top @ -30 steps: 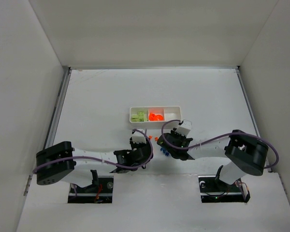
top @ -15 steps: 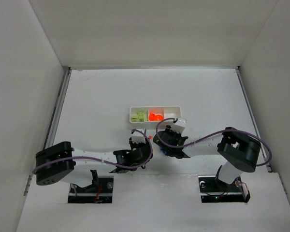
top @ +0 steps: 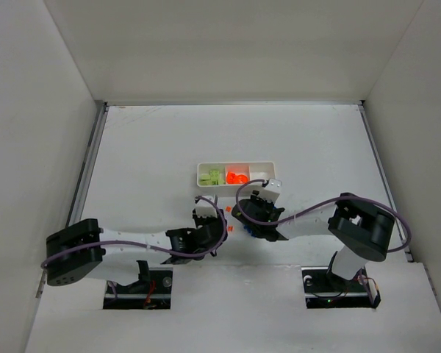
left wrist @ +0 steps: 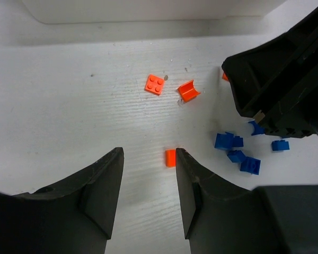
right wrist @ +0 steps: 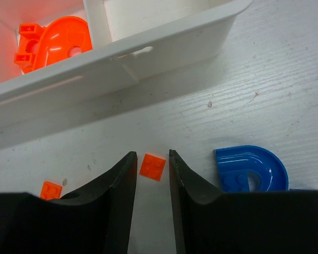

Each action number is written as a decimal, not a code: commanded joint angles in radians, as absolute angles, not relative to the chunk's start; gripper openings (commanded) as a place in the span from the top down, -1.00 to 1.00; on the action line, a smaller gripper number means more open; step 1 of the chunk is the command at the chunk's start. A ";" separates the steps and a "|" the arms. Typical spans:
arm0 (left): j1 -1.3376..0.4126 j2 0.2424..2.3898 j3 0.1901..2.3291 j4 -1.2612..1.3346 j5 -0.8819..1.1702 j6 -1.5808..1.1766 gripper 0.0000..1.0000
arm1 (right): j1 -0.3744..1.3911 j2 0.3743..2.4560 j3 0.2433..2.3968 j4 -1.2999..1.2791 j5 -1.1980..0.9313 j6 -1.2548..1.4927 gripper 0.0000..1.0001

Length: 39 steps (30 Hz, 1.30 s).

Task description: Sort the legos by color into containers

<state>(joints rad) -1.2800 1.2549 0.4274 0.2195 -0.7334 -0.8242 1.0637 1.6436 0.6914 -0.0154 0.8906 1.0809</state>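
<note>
Though both apart, left fingers beside an orange chip, right fingers astride a studded orange square.

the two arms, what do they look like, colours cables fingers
Both the left arm and right arm are white links with black joint housings, and a purple cable loops along each. The left gripper and right gripper have black, curved, tapering fingers.

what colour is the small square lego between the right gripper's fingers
Orange. The square lego shows best in the right wrist view.
</note>
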 commanded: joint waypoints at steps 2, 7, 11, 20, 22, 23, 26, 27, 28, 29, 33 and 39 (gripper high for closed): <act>-1.239 1.122 0.379 0.207 -0.758 -0.818 0.18 | 1.079 1.674 0.712 -0.054 0.862 1.115 0.25; -1.213 1.002 0.339 0.157 -0.765 -0.836 0.18 | 1.090 1.683 0.715 -0.057 0.859 1.124 0.24; -1.205 0.991 0.331 0.144 -0.765 -0.847 0.18 | 1.102 1.693 0.730 -0.078 0.864 1.130 0.26; -1.210 1.023 0.341 0.150 -0.765 -0.850 0.18 | 1.117 1.695 0.749 -0.189 0.899 1.175 0.15; -1.208 1.017 0.341 0.150 -0.765 -0.850 0.18 | 1.122 1.697 0.753 -0.215 0.904 1.184 0.17; -1.206 1.014 0.341 0.149 -0.765 -0.848 0.18 | 1.125 1.701 0.759 -0.225 0.904 1.184 0.19; -1.205 1.012 0.339 0.149 -0.765 -0.847 0.18 | 1.134 1.724 0.779 -0.238 0.904 1.184 0.28; -1.205 1.011 0.337 0.150 -0.765 -0.847 0.18 | 1.134 1.730 0.782 -0.238 0.902 1.184 0.31; -1.205 1.011 0.337 0.150 -0.765 -0.847 0.18 | 1.134 1.736 0.785 -0.238 0.902 1.184 0.34; -1.205 1.011 0.336 0.150 -0.765 -0.847 0.18 | 1.134 1.743 0.788 -0.238 0.902 1.184 0.37; -1.203 1.008 0.333 0.149 -0.765 -0.848 0.18 | 1.134 1.753 0.790 -0.226 0.903 1.181 0.49; -1.213 1.025 0.341 0.146 -0.765 -0.845 0.18 | 1.142 1.700 0.770 -0.215 0.942 1.164 0.61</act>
<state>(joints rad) -1.2091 1.0248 0.3401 0.1524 -0.7425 -0.8364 1.1275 1.7145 0.7837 -0.1791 0.9691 1.1599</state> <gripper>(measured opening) 0.411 0.227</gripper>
